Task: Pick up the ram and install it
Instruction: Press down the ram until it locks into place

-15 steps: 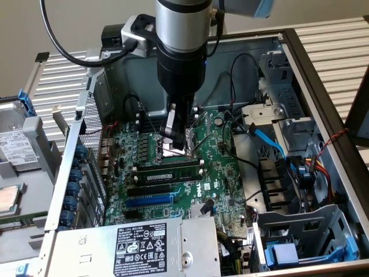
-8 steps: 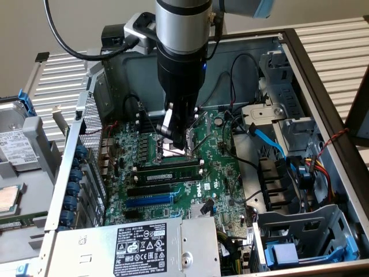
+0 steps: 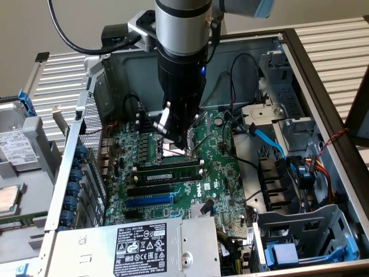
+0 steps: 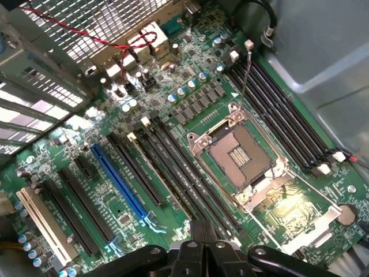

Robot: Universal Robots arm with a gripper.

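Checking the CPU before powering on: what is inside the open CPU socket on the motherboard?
The socket holds no processor: only its bare contact field shows, with the metal frame around it. In the exterior view the arm covers most of it.

The motherboard (image 3: 222,173) is deep green, speckled with silver capacitors and black chips, and on it the ram (image 3: 167,171) shows as a darker green strip between white clips, at about 6 o'clock from the black and silver arm (image 3: 181,69). Below the ram lie black slots (image 3: 151,189) and one bright blue slot (image 3: 149,201), with a cream-white slot (image 4: 43,225) at the board's 8 o'clock in the wrist view. The power supply (image 3: 138,245) is grey with a black label printed white, a light blue cable (image 3: 268,141) runs at 3 o'clock, and red wires (image 4: 86,34) twist over the perforated grey case wall (image 4: 75,23).
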